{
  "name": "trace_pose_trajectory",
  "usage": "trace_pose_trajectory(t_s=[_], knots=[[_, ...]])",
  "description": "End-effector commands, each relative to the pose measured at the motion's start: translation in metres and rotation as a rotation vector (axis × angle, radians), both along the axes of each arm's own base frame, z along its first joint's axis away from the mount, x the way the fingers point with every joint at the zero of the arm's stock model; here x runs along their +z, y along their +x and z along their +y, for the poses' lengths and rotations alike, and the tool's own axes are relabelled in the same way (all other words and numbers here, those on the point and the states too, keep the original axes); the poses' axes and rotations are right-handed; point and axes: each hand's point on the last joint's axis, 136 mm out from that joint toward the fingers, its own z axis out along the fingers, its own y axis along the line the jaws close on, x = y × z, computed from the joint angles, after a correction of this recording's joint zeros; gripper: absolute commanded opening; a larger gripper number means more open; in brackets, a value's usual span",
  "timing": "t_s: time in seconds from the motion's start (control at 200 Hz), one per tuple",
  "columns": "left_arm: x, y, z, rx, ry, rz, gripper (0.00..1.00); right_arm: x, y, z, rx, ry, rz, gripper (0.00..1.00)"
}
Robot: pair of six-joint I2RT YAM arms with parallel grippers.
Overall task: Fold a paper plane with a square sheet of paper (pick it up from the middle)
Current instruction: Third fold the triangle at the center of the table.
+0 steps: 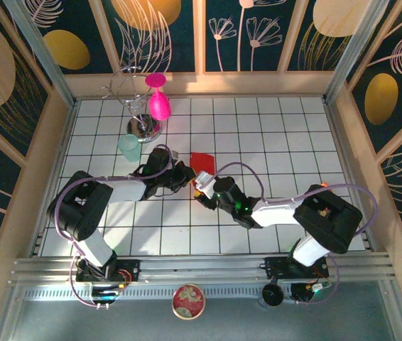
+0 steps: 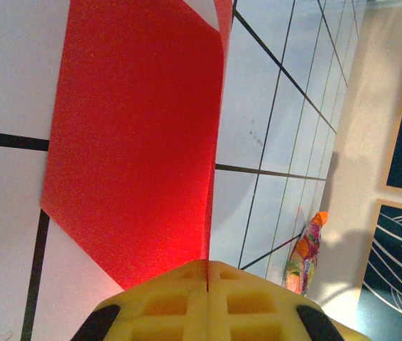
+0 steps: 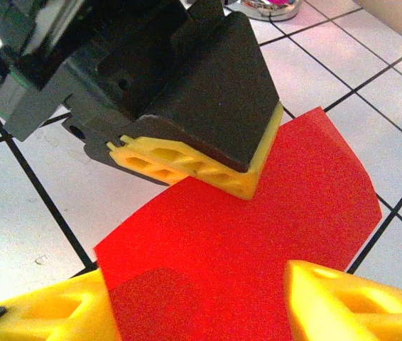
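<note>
Two robot arms meet over a white tiled tabletop, near its middle. The square sheet of paper, bright red, is between them, just beyond both arm tips. From the wrist cameras it appears bowed, one side resting on the tiles and the other lifted and curling over.

The left pincer is closed, with its yellow pads pressed together on one edge of the sheet. The right pincer stands open, one yellow fingertip on either side of the red paper, which passes between them (no clear contact on the far fingertip).

Likely risks from here: if the right pincer closes while the sheet is bowed, it may press in a crooked crease or crumple it. If either arm pulls away while the left one grips, the thin paper could tear or slip out. The two pincers sit very close together and could bump.
</note>
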Motion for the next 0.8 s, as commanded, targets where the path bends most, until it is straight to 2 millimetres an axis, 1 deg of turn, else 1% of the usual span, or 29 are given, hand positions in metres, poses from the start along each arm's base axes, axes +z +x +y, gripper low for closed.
trace_pose_trajectory(t_s=[0.0, 0.09, 0.265, 0.34, 0.425, 0.556, 0.661, 0.731, 0.796], knots=[[0.005, 0.003, 0.001, 0.01, -0.014, -0.004, 0.03, 0.024, -0.003, 0.001, 0.008, 0.058, -0.067, 0.54], [0.004, 0.003, 0.001, 0.01, -0.013, -0.002, 0.03, 0.026, -0.006, 0.002, 0.02, 0.069, -0.062, 0.48], [0.005, 0.002, 0.0, 0.006, -0.016, -0.002, 0.05, 0.022, -0.011, 0.008, 0.061, 0.066, -0.027, 0.34], [0.006, 0.002, 0.0, 0.005, -0.02, -0.003, 0.05, 0.018, -0.013, 0.012, 0.077, 0.06, -0.011, 0.31], [0.007, 0.001, 0.0, 0.004, -0.024, -0.006, 0.05, 0.014, -0.013, 0.016, 0.087, 0.056, 0.003, 0.31], [0.008, 0.0, 0.0, 0.001, -0.029, -0.006, 0.05, 0.012, -0.01, 0.02, 0.082, 0.064, 0.01, 0.28], [0.009, -0.001, 0.0, -0.001, -0.03, -0.005, 0.06, 0.013, -0.008, 0.021, 0.073, 0.076, 0.015, 0.2], [0.01, -0.001, 0.001, -0.001, -0.025, -0.009, 0.08, 0.016, -0.008, 0.021, 0.07, 0.087, 0.016, 0.14], [0.01, -0.001, 0.004, 0.005, -0.004, -0.013, 0.14, 0.018, -0.01, 0.02, 0.072, 0.096, 0.024, 0.09]])
